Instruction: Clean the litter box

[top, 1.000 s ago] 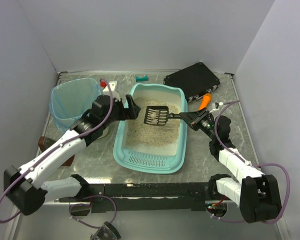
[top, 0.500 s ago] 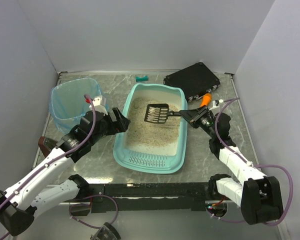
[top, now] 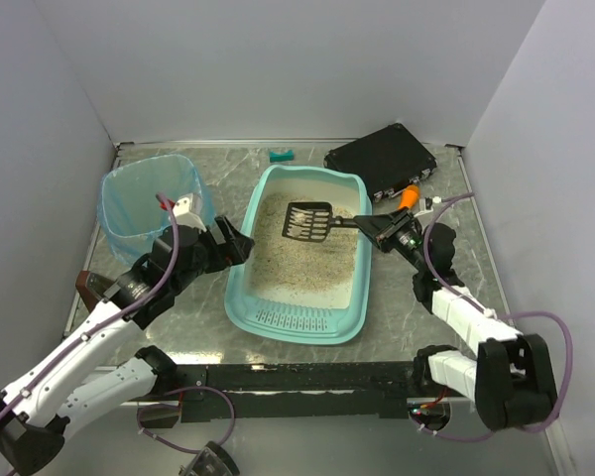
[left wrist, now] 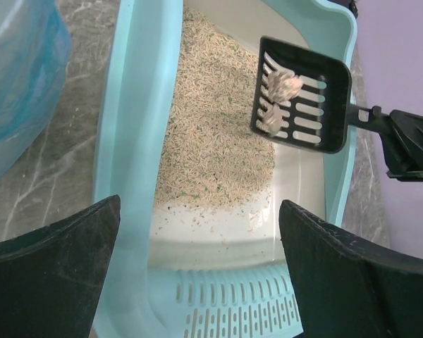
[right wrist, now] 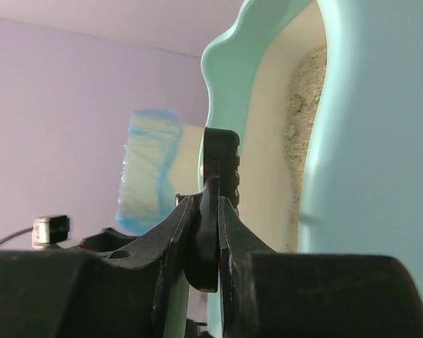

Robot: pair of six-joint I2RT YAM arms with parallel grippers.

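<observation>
Your litter box [top: 240, 268] sits in the middle of the surface [top: 402, 293], its long axis running from 12 to 6 o'clock. Its ribbed, slotted lip [top: 297, 319] is at the 6 o'clock end. It is a teal tray with a cream inner wall. The beige litter [top: 297, 256] lies mostly toward the 12 o'clock half, and the left wrist view shows bare floor near the lip.

A black slotted scoop [top: 310, 222] hangs over the litter in the box's 1 o'clock part, with its handle crossing the box's 3 o'clock rim. The left wrist view shows two pale clumps [left wrist: 280, 88] lying on its slats. You cannot tell whether the scoop's lower edge touches the litter.

Your right fingers [right wrist: 170, 243] are pressed together on the scoop's handle, just outside the rim at 3 o'clock. The right wrist view shows the handle pinched edge-on between them.

Your left fingers [top: 234, 244] stand wide apart and hold nothing. They are at the box's 9 o'clock rim, above it, and point across the tray toward the scoop.

Farther out, a bin [top: 144, 203] lined with a blue bag stands at 10 o'clock of the box. A black case [top: 382, 159] lies at 1 o'clock, with an orange item [top: 407, 198] just beside its near edge. A small teal item [top: 281, 156] rests at 12 o'clock, close to the back wall.
</observation>
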